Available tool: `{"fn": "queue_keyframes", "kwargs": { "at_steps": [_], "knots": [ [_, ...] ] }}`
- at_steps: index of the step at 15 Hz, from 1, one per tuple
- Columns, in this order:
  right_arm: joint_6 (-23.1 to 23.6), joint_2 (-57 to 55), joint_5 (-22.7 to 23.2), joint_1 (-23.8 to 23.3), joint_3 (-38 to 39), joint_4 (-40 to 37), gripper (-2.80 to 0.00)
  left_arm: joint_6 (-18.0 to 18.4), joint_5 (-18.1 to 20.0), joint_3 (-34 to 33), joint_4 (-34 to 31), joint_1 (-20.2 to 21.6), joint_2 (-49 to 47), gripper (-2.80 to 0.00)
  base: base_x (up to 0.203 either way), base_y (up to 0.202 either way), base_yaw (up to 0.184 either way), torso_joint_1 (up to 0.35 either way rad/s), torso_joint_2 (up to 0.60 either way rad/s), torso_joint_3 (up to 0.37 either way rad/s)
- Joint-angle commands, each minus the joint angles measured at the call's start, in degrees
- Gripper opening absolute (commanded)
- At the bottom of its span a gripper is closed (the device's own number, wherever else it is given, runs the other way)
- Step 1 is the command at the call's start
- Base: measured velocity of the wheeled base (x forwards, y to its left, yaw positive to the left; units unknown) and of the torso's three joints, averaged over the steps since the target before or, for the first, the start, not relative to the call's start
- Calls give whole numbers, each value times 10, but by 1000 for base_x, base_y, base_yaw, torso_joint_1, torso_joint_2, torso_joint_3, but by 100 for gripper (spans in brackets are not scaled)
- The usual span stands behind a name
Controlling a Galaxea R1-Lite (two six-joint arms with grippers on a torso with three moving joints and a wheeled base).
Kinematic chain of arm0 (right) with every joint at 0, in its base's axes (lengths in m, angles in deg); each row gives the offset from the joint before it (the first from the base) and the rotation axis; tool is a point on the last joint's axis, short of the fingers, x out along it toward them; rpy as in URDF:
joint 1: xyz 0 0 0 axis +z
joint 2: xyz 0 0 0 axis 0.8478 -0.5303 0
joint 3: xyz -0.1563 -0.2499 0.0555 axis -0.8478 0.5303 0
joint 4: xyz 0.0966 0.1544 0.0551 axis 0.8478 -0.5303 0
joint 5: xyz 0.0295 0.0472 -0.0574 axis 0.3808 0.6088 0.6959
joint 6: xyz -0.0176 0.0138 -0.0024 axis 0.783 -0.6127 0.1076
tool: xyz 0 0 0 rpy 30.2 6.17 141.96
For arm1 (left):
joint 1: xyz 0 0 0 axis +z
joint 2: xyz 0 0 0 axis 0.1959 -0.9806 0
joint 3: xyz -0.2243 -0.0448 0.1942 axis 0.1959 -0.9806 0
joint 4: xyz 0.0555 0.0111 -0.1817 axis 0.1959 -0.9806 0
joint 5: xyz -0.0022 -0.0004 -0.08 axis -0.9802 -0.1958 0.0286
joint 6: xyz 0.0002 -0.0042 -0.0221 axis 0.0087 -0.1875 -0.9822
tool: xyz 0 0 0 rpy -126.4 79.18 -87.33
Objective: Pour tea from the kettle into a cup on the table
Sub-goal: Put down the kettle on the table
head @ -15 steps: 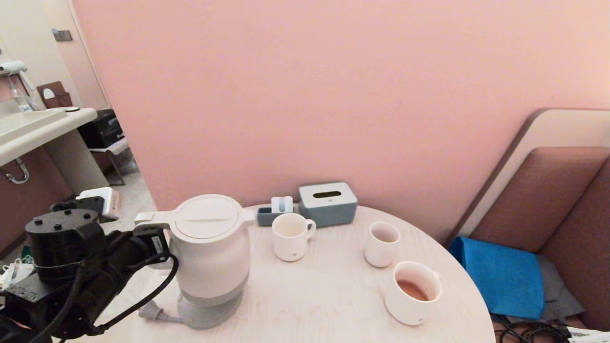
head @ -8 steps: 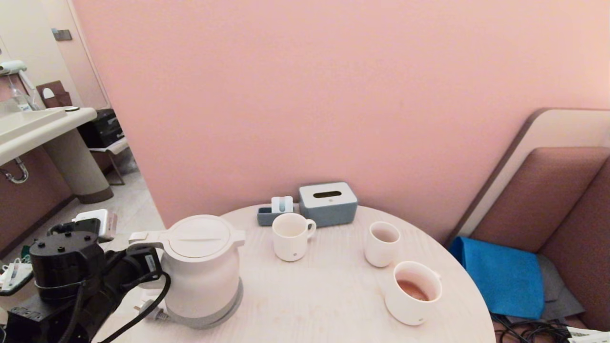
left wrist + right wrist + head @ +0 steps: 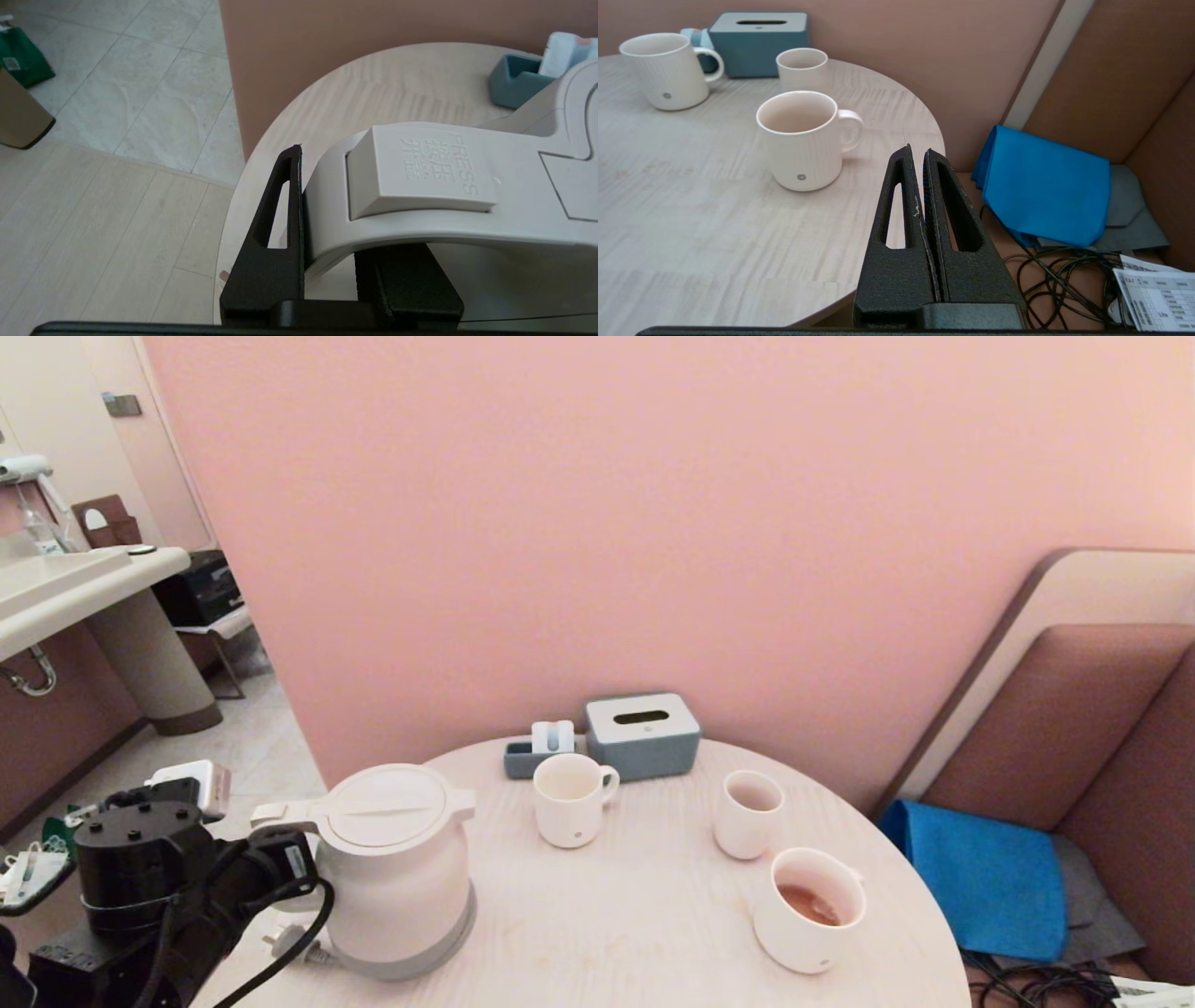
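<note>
The white kettle (image 3: 397,868) stands upright at the left front of the pale round table (image 3: 607,915). My left gripper (image 3: 301,870) is shut on its loop handle. In the left wrist view the black fingers (image 3: 294,200) clamp the handle just below the PRESS button of the kettle (image 3: 420,177). The wide cream cup (image 3: 808,910) sits at the table's right front, with reddish-brown tea (image 3: 810,903) low inside it. My right gripper (image 3: 916,151) hangs shut and empty off the table's right edge, near the cup (image 3: 803,140).
A straight-sided mug (image 3: 569,800) and a small tumbler (image 3: 747,814) stand mid-table. A grey-blue tissue box (image 3: 642,735) and a small blue tray (image 3: 527,758) sit against the pink wall. A plug (image 3: 285,943) lies by the kettle. A blue cloth (image 3: 976,877) lies on the bench.
The kettle, held by my left gripper, has come down and slightly leftward from above its grey base and now rests low on the table. The right arm has not moved.
</note>
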Motion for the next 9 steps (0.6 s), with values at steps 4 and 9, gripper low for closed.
{"fn": "queue_keyframes", "kwargs": {
  "at_steps": [4, 9],
  "knots": [
    [0, -1, 0, -1, 0, 0, -280, 0, -2, -19, 77, 0, -75, -280, 0, 0, 0, 0, 0, 0],
    [0, -1, 0, 0, 0, 0, -280, 5, -3, -54, 151, 0, -127, -280, 0, 0, 0, 0, 0, 0]
  ]
}}
